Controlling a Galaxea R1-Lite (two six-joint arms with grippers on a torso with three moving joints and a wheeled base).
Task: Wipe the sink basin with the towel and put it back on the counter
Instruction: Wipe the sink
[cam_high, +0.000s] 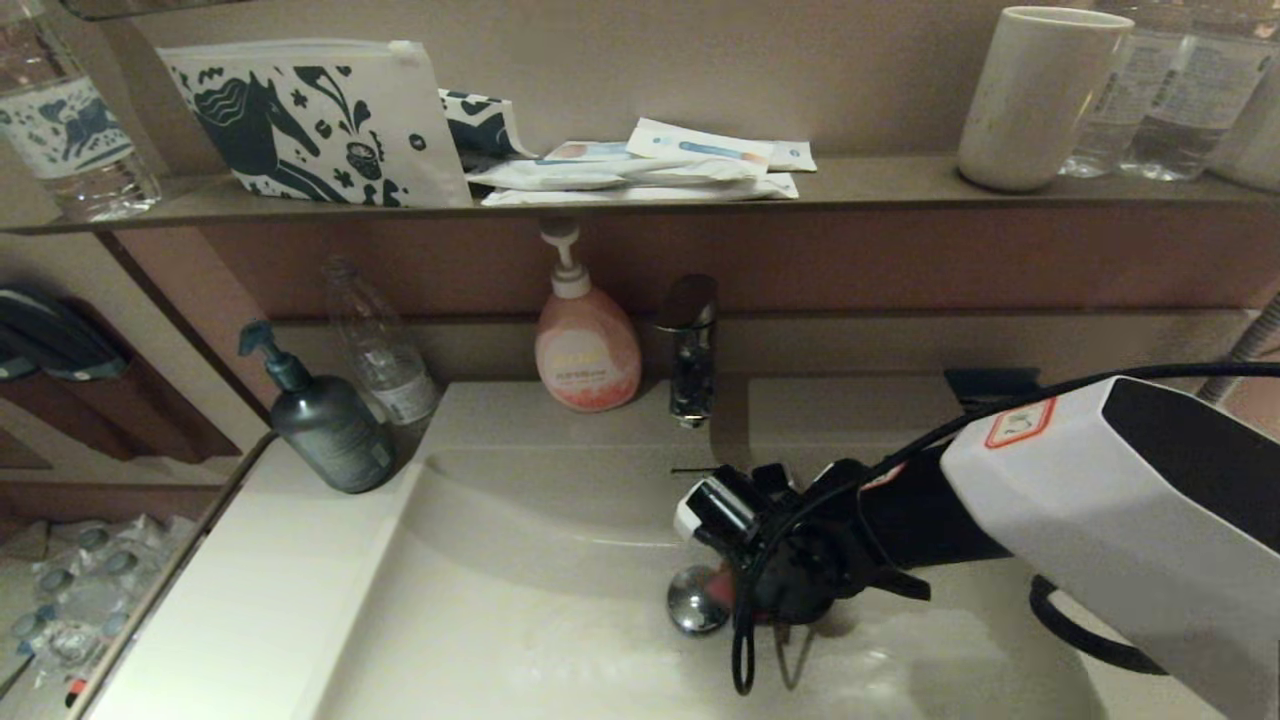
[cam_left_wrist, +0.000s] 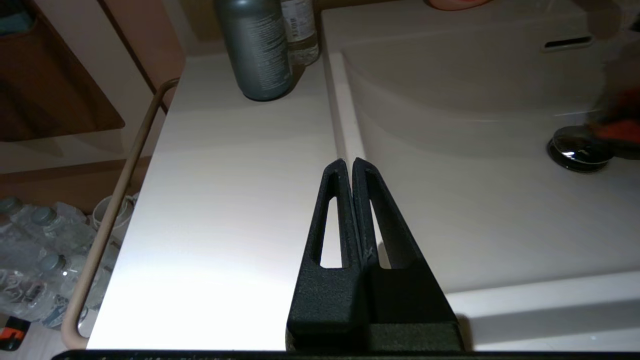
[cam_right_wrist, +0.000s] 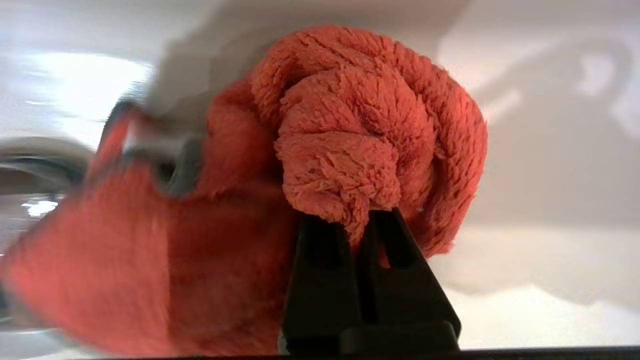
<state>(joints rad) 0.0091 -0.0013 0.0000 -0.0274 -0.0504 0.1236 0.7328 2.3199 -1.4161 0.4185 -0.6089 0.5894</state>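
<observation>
The right tool (cam_right_wrist: 367, 220) gripped the bunched towel (cam_right_wrist: 360, 145) low in the sink basin (cam_high: 540, 620), beside the drain plug (cam_high: 697, 600). A loose corner trailed (toward the plug) and might snag. The left tool (cam_left_wrist: 351, 167), clenched empty, hung over the surface (cam_left_wrist: 225, 210).

A chrome faucet (cam_high: 690, 345) stands as the landmark. Just to its left sits a pink soap pump bottle (cam_high: 585, 340); further left, a clear bottle (cam_high: 380, 345) and a dark green pump bottle (cam_high: 325, 420). Above it, a shelf (cam_high: 880, 185) carries a patterned pouch (cam_high: 315, 120), flat packets (cam_high: 650, 165) and a white cup (cam_high: 1040, 95).
</observation>
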